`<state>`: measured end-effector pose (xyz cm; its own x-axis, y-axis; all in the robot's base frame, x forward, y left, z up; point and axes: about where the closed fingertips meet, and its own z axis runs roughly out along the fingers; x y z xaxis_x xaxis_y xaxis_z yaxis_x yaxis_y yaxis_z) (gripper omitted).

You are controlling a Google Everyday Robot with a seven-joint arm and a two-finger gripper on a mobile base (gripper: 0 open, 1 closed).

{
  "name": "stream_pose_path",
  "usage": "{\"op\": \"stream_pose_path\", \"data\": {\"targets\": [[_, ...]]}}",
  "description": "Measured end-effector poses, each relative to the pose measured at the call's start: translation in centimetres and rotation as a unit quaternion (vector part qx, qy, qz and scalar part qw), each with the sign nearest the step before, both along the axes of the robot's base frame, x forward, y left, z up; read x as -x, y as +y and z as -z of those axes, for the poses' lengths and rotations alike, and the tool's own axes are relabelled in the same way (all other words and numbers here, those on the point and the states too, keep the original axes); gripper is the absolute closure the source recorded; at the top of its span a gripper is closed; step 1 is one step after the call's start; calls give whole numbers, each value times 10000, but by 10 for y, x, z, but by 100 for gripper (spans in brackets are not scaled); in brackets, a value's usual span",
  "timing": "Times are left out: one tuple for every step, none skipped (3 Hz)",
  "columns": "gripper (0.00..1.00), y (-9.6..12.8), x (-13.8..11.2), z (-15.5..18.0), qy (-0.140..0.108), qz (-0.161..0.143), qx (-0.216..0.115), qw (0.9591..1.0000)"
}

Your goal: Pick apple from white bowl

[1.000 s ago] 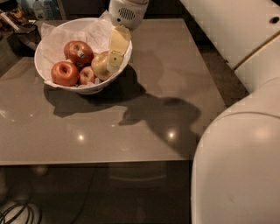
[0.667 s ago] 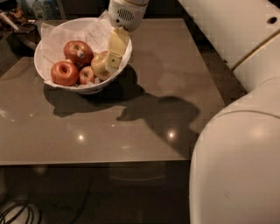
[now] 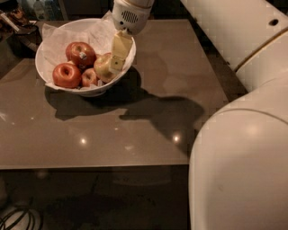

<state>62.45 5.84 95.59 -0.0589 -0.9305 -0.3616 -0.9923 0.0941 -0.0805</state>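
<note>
Little has moved: the end effector [image 3: 118,56] stays low over the white bowl [image 3: 90,91].
It sits against the apple [image 3: 103,68] beside red apples [image 3: 67,75]; I cannot tell whether it grips.

Cream tool [image 3: 117,64] over yellow-green apple [image 3: 102,68]

Reaches in from the right with white arm [image 3: 234,40], wrist [image 3: 129,13] tipped down, gripper [image 3: 118,56] below it, upper centre.
</note>
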Motion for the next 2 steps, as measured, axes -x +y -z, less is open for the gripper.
{"op": "stream_pose_path", "data": {"targets": [[24, 6, 2, 7, 159, -70, -65, 9998], [21, 7, 6, 14, 312, -41, -162, 9994]]}}
